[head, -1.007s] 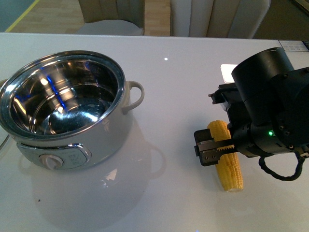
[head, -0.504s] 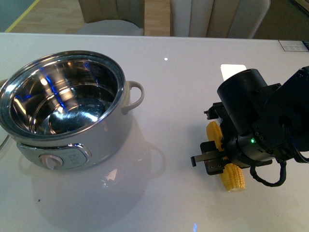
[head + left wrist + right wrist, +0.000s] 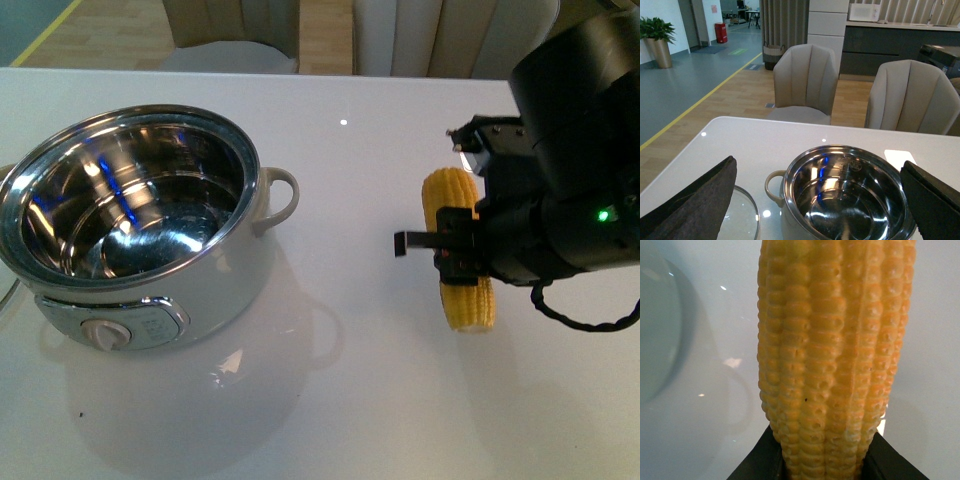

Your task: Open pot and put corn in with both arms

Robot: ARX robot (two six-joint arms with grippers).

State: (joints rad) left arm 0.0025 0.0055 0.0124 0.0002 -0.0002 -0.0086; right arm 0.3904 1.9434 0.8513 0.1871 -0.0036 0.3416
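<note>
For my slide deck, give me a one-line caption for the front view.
Right hand grips the yellow corn beside the open, empty steel-lined pot.

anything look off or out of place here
Nothing stands out. The pot sits upright, open and empty, no spills on the table, and the corn looks whole, gripped across its middle by the right claw.

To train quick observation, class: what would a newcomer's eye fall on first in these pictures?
The bright yellow corn cob at the right of the white table, clamped across its middle by the right arm's black jaws; in the right wrist view it fills the picture. Next, the big open pot on the left, its shiny steel bowl empty.
</note>
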